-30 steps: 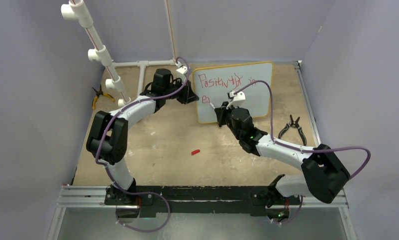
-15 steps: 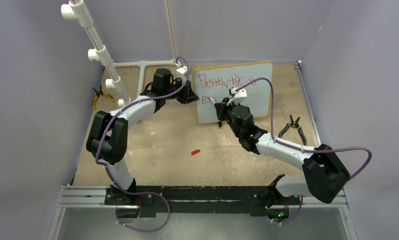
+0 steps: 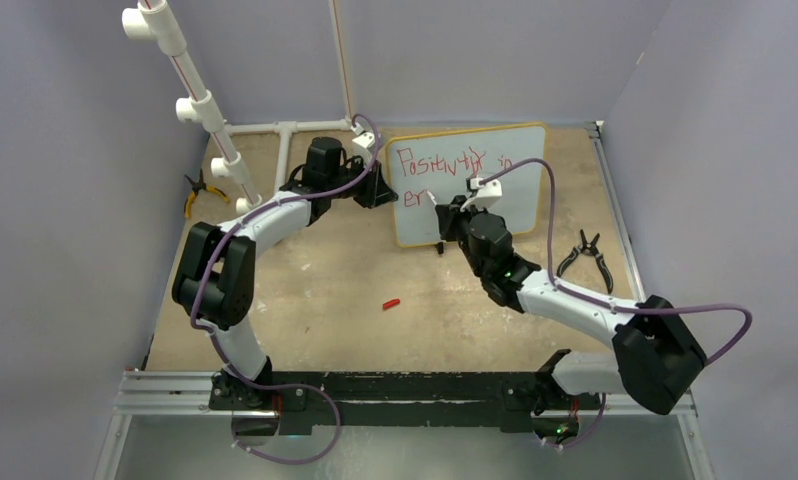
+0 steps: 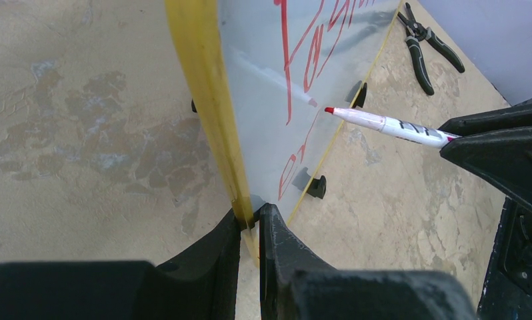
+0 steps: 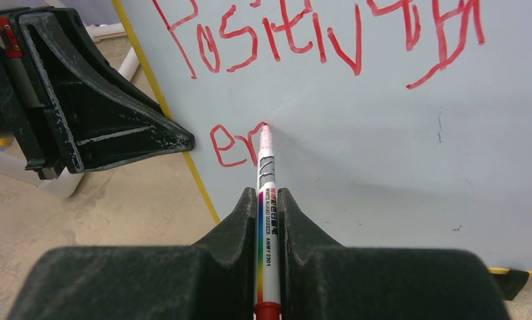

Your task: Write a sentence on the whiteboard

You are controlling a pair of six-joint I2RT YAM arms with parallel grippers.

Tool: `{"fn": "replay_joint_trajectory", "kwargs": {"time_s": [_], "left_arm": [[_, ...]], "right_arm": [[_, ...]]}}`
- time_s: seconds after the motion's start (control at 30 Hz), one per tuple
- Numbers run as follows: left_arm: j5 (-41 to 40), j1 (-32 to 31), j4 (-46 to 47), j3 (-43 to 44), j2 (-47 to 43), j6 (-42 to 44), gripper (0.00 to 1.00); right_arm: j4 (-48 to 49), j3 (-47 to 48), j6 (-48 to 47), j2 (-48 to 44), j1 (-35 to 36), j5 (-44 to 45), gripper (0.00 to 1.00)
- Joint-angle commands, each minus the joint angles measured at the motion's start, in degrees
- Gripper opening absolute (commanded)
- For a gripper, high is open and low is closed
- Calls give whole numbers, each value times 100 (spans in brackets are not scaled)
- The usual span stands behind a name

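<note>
The whiteboard (image 3: 515, 165) with its yellow frame lies at the back of the table. The red sentence (image 5: 317, 33) reads "Positivity in" on the top line, with "er" (image 5: 233, 143) begun below. My left gripper (image 4: 250, 217) is shut on the whiteboard's left frame edge (image 4: 203, 93). My right gripper (image 5: 268, 197) is shut on a white red-ink marker (image 5: 267, 220). The marker tip (image 5: 265, 128) is just off the board at the end of "er". In the left wrist view the marker (image 4: 390, 125) points at the board.
A red marker cap (image 3: 391, 303) lies on the table in front of the board. Black pliers (image 3: 585, 255) lie right of the board, yellow-handled pliers (image 3: 195, 190) at the far left. A white pipe frame (image 3: 190, 90) stands at the back left.
My right gripper has moved the marker to the right along the second line, adding strokes after the "e". The left arm and board have not moved.
</note>
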Motion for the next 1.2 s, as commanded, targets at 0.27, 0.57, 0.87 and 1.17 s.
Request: {"fn": "replay_joint_trajectory", "kwargs": {"time_s": [0.27,0.57,0.87,1.17], "left_arm": [[-88,40,122,30,-286,205,0],[-88,40,124,29,-268,191,0],[-88,41,133,30,-273,191,0],[-94,40,129,29,-284,194,0]], "right_arm": [[264,-191,-96,-123,-26,-270,0],[-175,125,-57,108,-26,55,0],[-405,-76,31,-254,-26,477,0],[-19,183,-211,-120,-36,277,0]]}}
